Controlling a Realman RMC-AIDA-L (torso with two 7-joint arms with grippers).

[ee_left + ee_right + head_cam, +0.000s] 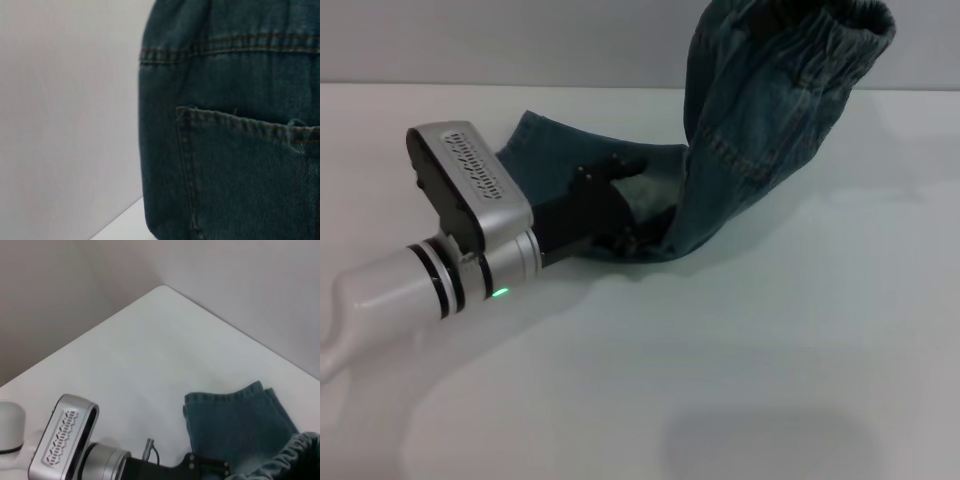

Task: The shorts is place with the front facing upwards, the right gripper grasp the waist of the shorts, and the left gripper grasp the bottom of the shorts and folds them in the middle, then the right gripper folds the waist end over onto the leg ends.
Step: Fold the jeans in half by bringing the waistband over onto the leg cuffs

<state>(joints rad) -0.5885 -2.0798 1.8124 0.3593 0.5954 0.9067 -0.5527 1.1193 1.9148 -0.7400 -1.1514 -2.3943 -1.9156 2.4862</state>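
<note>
Head view: waist of the shorts [840,40] lifted high; left gripper [610,205] pins leg ends [535,135], finger state unclear. Lower waist slowly, edges aligned.

shorts [760,120] waist raised, left gripper [605,215] on denim

No words, numbers or signs can be read anywhere. The silver camera housing [470,175] on the left arm's wrist carries a raised embossed pattern along its top face that may be lettering, but it cannot be made out in the head view or the right wrist view. The shorts [760,130] show only stitching, no label.
</note>
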